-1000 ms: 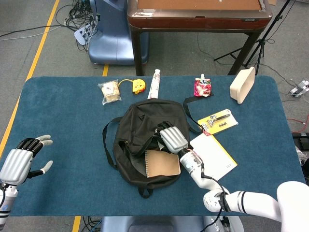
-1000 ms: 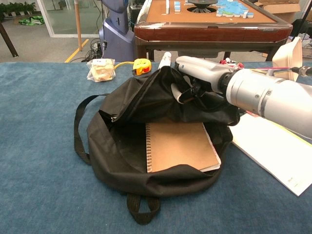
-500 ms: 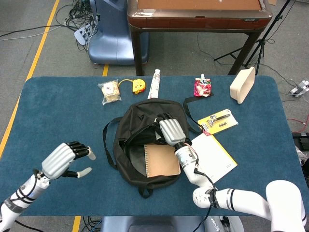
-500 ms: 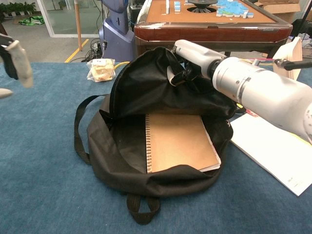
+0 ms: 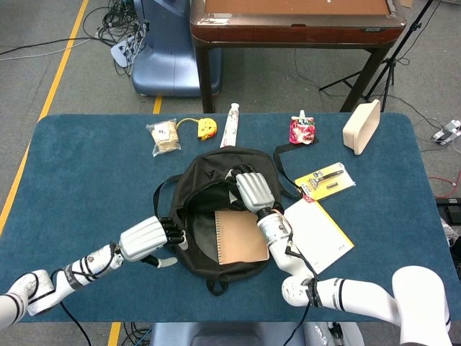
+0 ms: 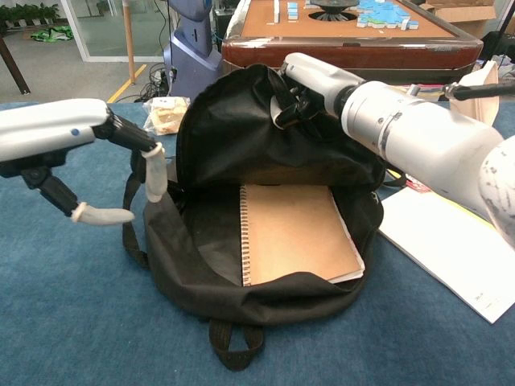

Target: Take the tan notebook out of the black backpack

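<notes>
The black backpack point(image 5: 209, 216) point(image 6: 241, 153) lies in the middle of the blue table with its mouth held wide. Inside lies the tan spiral notebook point(image 5: 241, 236) point(image 6: 296, 231), flat and uncovered. My right hand point(image 5: 252, 190) point(image 6: 310, 84) grips the backpack's upper flap and lifts it up and back. At the backpack's left edge hovers my left hand point(image 5: 146, 238) point(image 6: 88, 153), open, fingers spread and pointing toward the opening, touching nothing that I can see.
White-and-yellow papers point(image 5: 320, 231) point(image 6: 459, 257) lie right of the backpack. A card of tools point(image 5: 325, 180), a red pouch point(image 5: 302, 130), a tan box point(image 5: 361, 126), a white tube point(image 5: 230, 124), a yellow tape measure point(image 5: 207, 127) and a bagged snack point(image 5: 164, 137) line the far side.
My left hand has swung in from the table's left edge to the backpack's left side. My right hand has raised the flap higher, widening the opening over the notebook.
</notes>
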`<state>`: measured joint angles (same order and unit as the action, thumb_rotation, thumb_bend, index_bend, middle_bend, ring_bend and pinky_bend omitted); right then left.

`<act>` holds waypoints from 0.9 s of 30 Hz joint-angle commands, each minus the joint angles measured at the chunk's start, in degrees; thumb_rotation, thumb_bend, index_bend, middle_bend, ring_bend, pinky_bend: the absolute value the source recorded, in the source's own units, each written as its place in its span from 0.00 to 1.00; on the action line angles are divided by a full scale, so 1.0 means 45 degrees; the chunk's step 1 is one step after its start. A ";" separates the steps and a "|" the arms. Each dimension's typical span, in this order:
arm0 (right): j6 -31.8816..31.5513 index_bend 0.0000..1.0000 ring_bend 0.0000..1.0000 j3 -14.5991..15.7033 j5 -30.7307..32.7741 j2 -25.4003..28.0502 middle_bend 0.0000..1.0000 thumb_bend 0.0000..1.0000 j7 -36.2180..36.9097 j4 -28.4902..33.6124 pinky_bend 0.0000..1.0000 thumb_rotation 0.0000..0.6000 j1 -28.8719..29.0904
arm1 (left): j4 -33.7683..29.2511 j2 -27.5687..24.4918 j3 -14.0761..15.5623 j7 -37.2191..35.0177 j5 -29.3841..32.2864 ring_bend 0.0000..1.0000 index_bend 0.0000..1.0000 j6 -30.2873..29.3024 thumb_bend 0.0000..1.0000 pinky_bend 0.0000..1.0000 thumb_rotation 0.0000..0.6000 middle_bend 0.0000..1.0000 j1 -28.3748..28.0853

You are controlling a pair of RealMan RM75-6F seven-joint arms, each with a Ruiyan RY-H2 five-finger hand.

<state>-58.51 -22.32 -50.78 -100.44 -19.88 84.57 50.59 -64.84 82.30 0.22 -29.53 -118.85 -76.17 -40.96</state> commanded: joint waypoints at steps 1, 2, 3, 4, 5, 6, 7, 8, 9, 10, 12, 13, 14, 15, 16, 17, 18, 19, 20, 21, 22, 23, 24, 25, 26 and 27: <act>-0.0003 0.74 0.17 -0.0027 0.0069 0.0020 0.37 0.82 0.0094 0.0050 0.14 1.00 0.0003 | 0.1249 0.0965 0.0350 -0.0186 -0.0090 0.42 0.42 0.0329 0.25 0.43 1.00 0.46 -0.0703; 0.0002 0.74 0.17 -0.0025 0.0084 0.0030 0.37 0.82 0.0109 0.0065 0.14 1.00 0.0009 | 0.1531 0.1146 0.0426 -0.0185 -0.0114 0.40 0.41 0.0357 0.25 0.41 1.00 0.44 -0.0813; 0.0007 0.74 0.17 -0.0023 0.0096 0.0039 0.37 0.82 0.0122 0.0085 0.14 1.00 0.0016 | 0.1824 0.1329 0.0495 -0.0153 -0.0141 0.38 0.40 0.0366 0.25 0.40 1.00 0.42 -0.0915; 0.0010 0.74 0.17 -0.0028 0.0115 0.0049 0.37 0.82 0.0150 0.0119 0.14 1.00 0.0024 | 0.2230 0.1604 0.0559 -0.0087 -0.0164 0.37 0.39 0.0326 0.25 0.40 1.00 0.41 -0.1036; 0.0003 0.74 0.17 -0.0028 0.0118 0.0054 0.37 0.82 0.0169 0.0147 0.14 1.00 0.0028 | 0.2528 0.1813 0.0608 -0.0050 -0.0167 0.35 0.37 0.0301 0.25 0.38 1.00 0.39 -0.1118; 0.0000 0.74 0.17 -0.0020 0.0111 0.0060 0.37 0.82 0.0183 0.0172 0.14 1.00 0.0035 | 0.2812 0.2013 0.0664 -0.0040 -0.0166 0.33 0.36 0.0281 0.25 0.37 1.00 0.36 -0.1198; -0.0003 0.74 0.17 -0.0008 0.0101 0.0063 0.37 0.82 0.0198 0.0191 0.14 1.00 0.0040 | 0.3090 0.2202 0.0727 -0.0044 -0.0167 0.32 0.34 0.0272 0.25 0.36 1.00 0.34 -0.1283; 0.0003 0.74 0.17 0.0011 0.0095 0.0069 0.37 0.82 0.0210 0.0207 0.14 1.00 0.0050 | 0.3486 0.2453 0.0803 0.0006 -0.0181 0.30 0.32 0.0262 0.25 0.35 1.00 0.32 -0.1404; 0.0013 0.74 0.17 0.0031 0.0107 0.0078 0.37 0.82 0.0198 0.0216 0.14 1.00 0.0058 | 0.3798 0.2636 0.0863 0.0068 -0.0203 0.28 0.30 0.0241 0.25 0.34 1.00 0.29 -0.1492; 0.0016 0.74 0.17 0.0055 0.0123 0.0090 0.37 0.82 0.0174 0.0229 0.14 1.00 0.0069 | 0.4226 0.2873 0.0933 0.0188 -0.0228 0.27 0.29 0.0198 0.25 0.33 1.00 0.28 -0.1601; 0.0003 0.74 0.17 0.0084 0.0142 0.0098 0.37 0.82 0.0144 0.0239 0.14 1.00 0.0084 | 0.4891 0.3248 0.1003 0.0399 -0.0243 0.25 0.26 0.0035 0.25 0.32 1.00 0.25 -0.1728; -0.0003 0.74 0.17 0.0103 0.0162 0.0106 0.37 0.82 0.0131 0.0249 0.14 1.00 0.0087 | 0.5339 0.3515 0.1021 0.0524 -0.0216 0.25 0.25 -0.0132 0.25 0.31 1.00 0.24 -0.1777; -0.0005 0.74 0.17 0.0116 0.0174 0.0114 0.36 0.82 0.0128 0.0254 0.14 1.00 0.0089 | 0.5687 0.3716 0.1044 0.0621 -0.0201 0.25 0.24 -0.0257 0.25 0.31 1.00 0.23 -0.1810; -0.0003 0.74 0.17 0.0126 0.0195 0.0124 0.36 0.82 0.0127 0.0249 0.14 1.00 0.0094 | 0.6143 0.3967 0.1089 0.0708 -0.0190 0.24 0.23 -0.0420 0.25 0.31 1.00 0.22 -0.1865; 0.0018 0.74 0.17 0.0136 0.0220 0.0141 0.36 0.82 0.0124 0.0256 0.14 1.00 0.0099 | 0.6472 0.4148 0.1131 0.0747 -0.0180 0.24 0.23 -0.0548 0.25 0.31 1.00 0.22 -0.1900; 0.0032 0.74 0.17 0.0141 0.0241 0.0161 0.36 0.82 0.0128 0.0268 0.14 1.00 0.0101 | 0.6796 0.4323 0.1174 0.0777 -0.0171 0.24 0.23 -0.0674 0.25 0.31 1.00 0.22 -0.1938; 0.0037 0.74 0.17 0.0149 0.0255 0.0178 0.36 0.82 0.0130 0.0277 0.14 1.00 0.0101 | 0.7117 0.4497 0.1217 0.0833 -0.0159 0.24 0.23 -0.0792 0.25 0.31 1.00 0.22 -0.1971; 0.0051 0.74 0.17 0.0157 0.0279 0.0195 0.36 0.82 0.0137 0.0287 0.14 1.00 0.0105 | 0.7522 0.4715 0.1285 0.0881 -0.0140 0.24 0.22 -0.0931 0.25 0.31 1.00 0.22 -0.2013; 0.0063 0.74 0.17 0.0157 0.0299 0.0206 0.36 0.82 0.0146 0.0292 0.14 1.00 0.0110 | 0.7798 0.4873 0.1329 0.0890 -0.0115 0.24 0.22 -0.1037 0.25 0.31 1.00 0.21 -0.2041; 0.0071 0.74 0.17 0.0160 0.0315 0.0215 0.36 0.82 0.0150 0.0289 0.14 1.00 0.0117 | 0.8056 0.5032 0.1374 0.0870 -0.0084 0.24 0.22 -0.1136 0.25 0.31 1.00 0.21 -0.2068; 0.0083 0.74 0.17 0.0167 0.0331 0.0219 0.36 0.82 0.0146 0.0280 0.14 1.00 0.0128 | 0.8295 0.5179 0.1432 0.0817 -0.0059 0.24 0.22 -0.1222 0.25 0.31 1.00 0.21 -0.2096; 0.0095 0.74 0.17 0.0176 0.0358 0.0218 0.36 0.82 0.0145 0.0262 0.14 1.00 0.0140 | 0.8575 0.5364 0.1506 0.0725 -0.0003 0.24 0.21 -0.1288 0.25 0.31 1.00 0.21 -0.2121; 0.0106 0.74 0.17 0.0173 0.0377 0.0210 0.36 0.82 0.0154 0.0244 0.14 1.00 0.0154 | 0.8762 0.5494 0.1566 0.0680 0.0033 0.24 0.21 -0.1316 0.25 0.31 1.00 0.21 -0.2144; 0.0126 0.74 0.17 0.0174 0.0397 0.0204 0.36 0.82 0.0171 0.0227 0.14 1.00 0.0168 | 0.8991 0.5640 0.1675 0.0648 0.0048 0.24 0.21 -0.1343 0.25 0.31 1.00 0.21 -0.2184; 0.0138 0.74 0.17 0.0173 0.0412 0.0204 0.36 0.82 0.0182 0.0217 0.14 1.00 0.0178 | 0.9138 0.5746 0.1748 0.0623 0.0060 0.24 0.21 -0.1378 0.25 0.31 1.00 0.21 -0.2218; 0.0149 0.74 0.17 0.0172 0.0424 0.0199 0.36 0.82 0.0189 0.0201 0.14 1.00 0.0193 | 0.9269 0.5844 0.1821 0.0587 0.0082 0.24 0.20 -0.1380 0.25 0.31 1.00 0.21 -0.2246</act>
<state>-57.85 -21.54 -48.88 -99.55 -19.04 85.48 51.46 -24.11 107.70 7.68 -26.57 -118.77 -81.93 -50.66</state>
